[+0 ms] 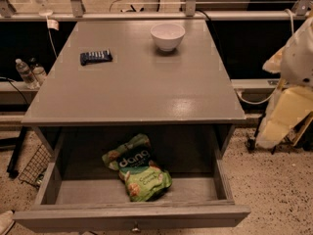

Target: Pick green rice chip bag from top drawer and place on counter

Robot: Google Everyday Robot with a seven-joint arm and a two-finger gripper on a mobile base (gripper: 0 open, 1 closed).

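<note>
We are looking down on the grey counter (142,92) with the drawer (132,214) under it standing pulled out toward 6 o'clock. The drawer's small round knob (135,226) is showing at the bottom edge. The green chip bag (137,168) is lying flat on the drawer floor, a little toward 9 o'clock from the drawer's middle. It is sitting slanted, its dark round label at the 11 o'clock end and its pale green end pointing to 5 o'clock. Its upper part is sitting in the shadow under the counter's front edge, and it is touching none of the drawer walls.

On the counter, a white bowl (167,35) is standing upright at 12 o'clock near the far edge. A small dark blue packet (96,57) is lying flat at 10 o'clock, well apart from the bowl.

The gripper (286,114) is hanging at 3 o'clock, off past the counter's right edge and above the speckled floor (279,190), well apart from the bag. We are not able to tell whether it is open or closed. Two bottles (24,72) are standing at 9 o'clock beside the counter.
</note>
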